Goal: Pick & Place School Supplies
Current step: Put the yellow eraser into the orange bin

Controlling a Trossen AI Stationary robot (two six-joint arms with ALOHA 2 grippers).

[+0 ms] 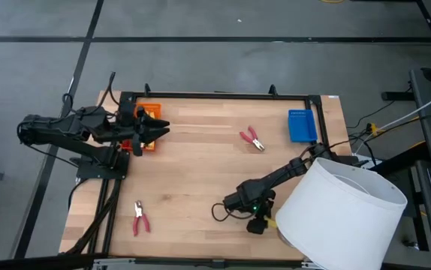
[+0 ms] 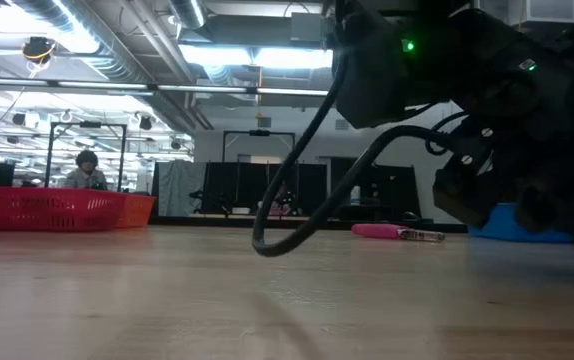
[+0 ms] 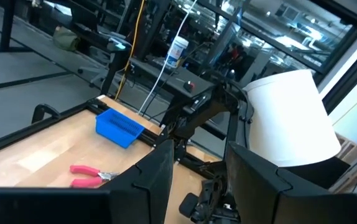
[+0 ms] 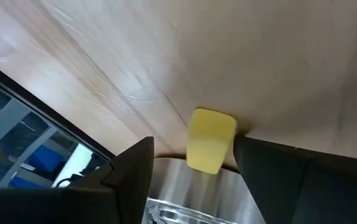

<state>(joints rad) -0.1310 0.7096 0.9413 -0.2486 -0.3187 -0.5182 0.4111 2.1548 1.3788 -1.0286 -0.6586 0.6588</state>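
Nearest the front edge, my right gripper [image 1: 257, 222] is low over the table [image 1: 200, 187], just left of the big white cylinder [image 1: 341, 217]. Its fingers [image 4: 129, 177] are spread, and a small yellow block [image 4: 210, 140] lies on the wood between them; I cannot tell whether either finger touches it. To the near left, well apart from that gripper, one red-handled pliers tool [image 1: 140, 217] lies flat on the wood.

Farther back, near the middle of the table, the second red-handled pliers tool [image 1: 252, 139] lies flat as well, with the blue tray [image 1: 301, 125] just to its right at the far right corner.

At the far left, my left gripper [image 1: 155, 126] hangs over the orange tray [image 1: 149, 112], its fingers [image 3: 150, 180] held apart with nothing between them.

Beyond the table, a person [image 2: 85, 170] sits behind a red basket [image 2: 52, 209].
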